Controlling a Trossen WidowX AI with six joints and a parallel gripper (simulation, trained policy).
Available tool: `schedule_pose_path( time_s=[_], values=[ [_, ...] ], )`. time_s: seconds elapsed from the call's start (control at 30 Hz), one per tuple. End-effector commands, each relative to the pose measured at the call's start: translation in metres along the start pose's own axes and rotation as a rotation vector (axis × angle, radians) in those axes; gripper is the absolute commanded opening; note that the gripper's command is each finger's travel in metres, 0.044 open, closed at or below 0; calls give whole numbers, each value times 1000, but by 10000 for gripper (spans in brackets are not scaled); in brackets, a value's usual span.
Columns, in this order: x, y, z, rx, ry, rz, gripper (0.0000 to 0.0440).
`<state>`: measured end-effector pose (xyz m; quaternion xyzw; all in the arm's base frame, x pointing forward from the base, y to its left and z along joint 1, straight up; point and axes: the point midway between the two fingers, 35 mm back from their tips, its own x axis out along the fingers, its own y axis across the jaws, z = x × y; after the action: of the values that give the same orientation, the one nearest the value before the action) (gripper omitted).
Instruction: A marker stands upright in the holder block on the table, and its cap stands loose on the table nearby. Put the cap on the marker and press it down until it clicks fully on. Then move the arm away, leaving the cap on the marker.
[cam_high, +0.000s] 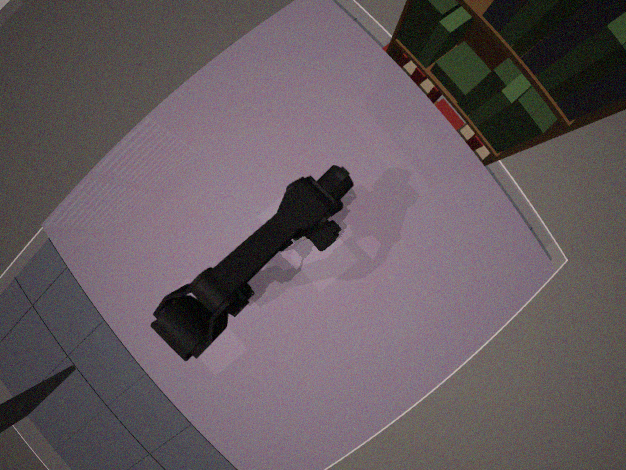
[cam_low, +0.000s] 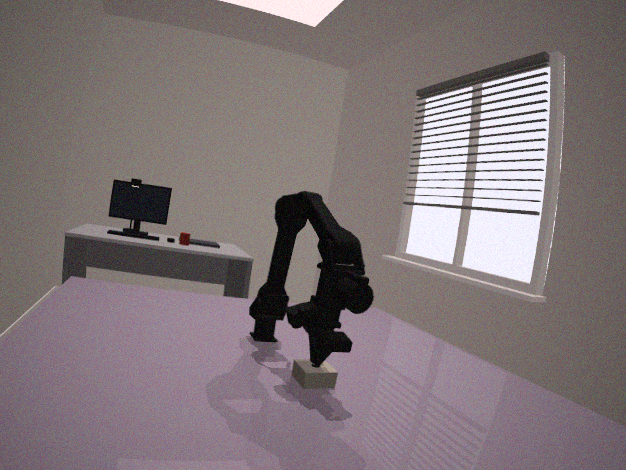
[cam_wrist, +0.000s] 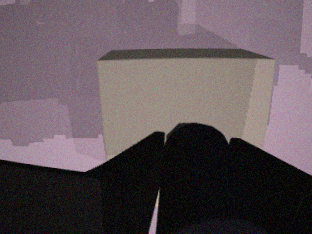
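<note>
The pale holder block (cam_low: 317, 379) (cam_wrist: 175, 95) sits on the lilac table (cam_low: 126, 354) (cam_high: 379, 354). My gripper (cam_low: 316, 363) (cam_wrist: 196, 145) points down at the top of the block, with its tips very close to it. It is shut on the dark cap (cam_wrist: 196, 155), whose rounded outline shows between the fingers in the wrist view. The marker is hidden behind the cap and fingers, so how far the cap sits over it cannot be seen. In the top view the arm covers the block and the fingertips.
The black arm (cam_high: 252, 247) (cam_low: 338, 242) reaches across the table from its base. A bookshelf (cam_high: 465, 70) stands beyond one table edge. A desk (cam_low: 166, 268) with a monitor (cam_low: 140, 202) and a red mug (cam_low: 184, 238) stands behind the table, and a window is at the right.
</note>
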<state>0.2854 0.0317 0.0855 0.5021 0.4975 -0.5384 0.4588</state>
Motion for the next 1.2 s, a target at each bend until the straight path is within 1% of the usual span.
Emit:
schedule_pose_path(
  time_s=[0.0, 0.53, 0.6, 0.7, 0.77, 1.0, 1.03, 1.17],
  values=[
    [12, -11, 2, -21, -10, -45, 66],
    [13, -15, 3, -23, -10, -58, 147],
    [13, -15, 3, -23, -10, -59, 165],
    [13, -18, 3, -27, -8, -66, 205],
    [12, -20, 2, -30, -6, -67, 245],
    [10, -20, 2, -34, 4, -38, 426],
    [9, -19, 2, -34, 6, -30, 440],
    [2, -15, 1, -31, 14, 13, 440]
  ],
)
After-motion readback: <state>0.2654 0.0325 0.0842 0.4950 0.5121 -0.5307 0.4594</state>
